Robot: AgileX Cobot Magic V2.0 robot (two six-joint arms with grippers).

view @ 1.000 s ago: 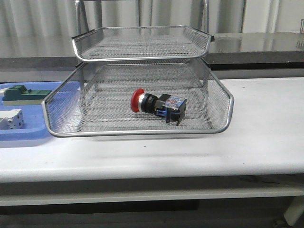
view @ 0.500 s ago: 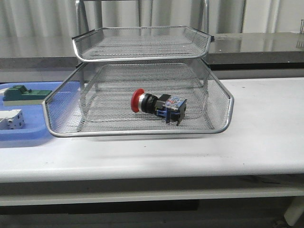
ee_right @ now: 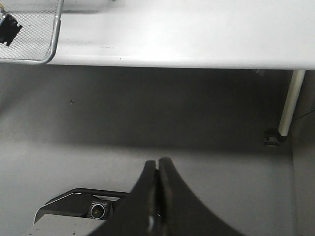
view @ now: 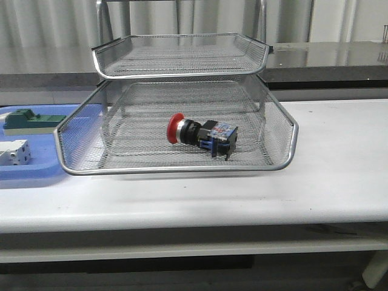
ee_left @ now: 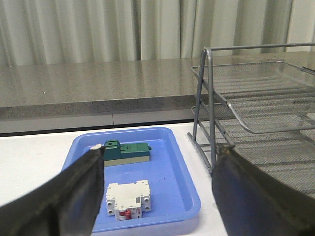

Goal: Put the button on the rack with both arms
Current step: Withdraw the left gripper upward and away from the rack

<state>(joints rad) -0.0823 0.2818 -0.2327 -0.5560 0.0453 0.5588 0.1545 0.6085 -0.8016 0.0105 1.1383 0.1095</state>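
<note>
The button (view: 200,134) lies on its side in the lower visible tray of the silver wire-mesh rack (view: 176,170), red head to the left, blue-and-black block to the right. A bit of it shows in the right wrist view (ee_right: 7,27), inside the rack's corner (ee_right: 51,46). Neither arm shows in the front view. My left gripper (ee_left: 160,160) is open and empty, above the blue tray, beside the rack (ee_left: 256,98). My right gripper (ee_right: 157,164) is shut and empty, higher than the table top, out in front of the table's front edge, over the floor.
A flat blue tray (ee_left: 184,172) left of the rack holds a green block (ee_left: 125,151) and a white boxy component (ee_left: 127,198); it also shows in the front view (view: 36,167). A table leg (ee_right: 289,101) stands on the floor at right.
</note>
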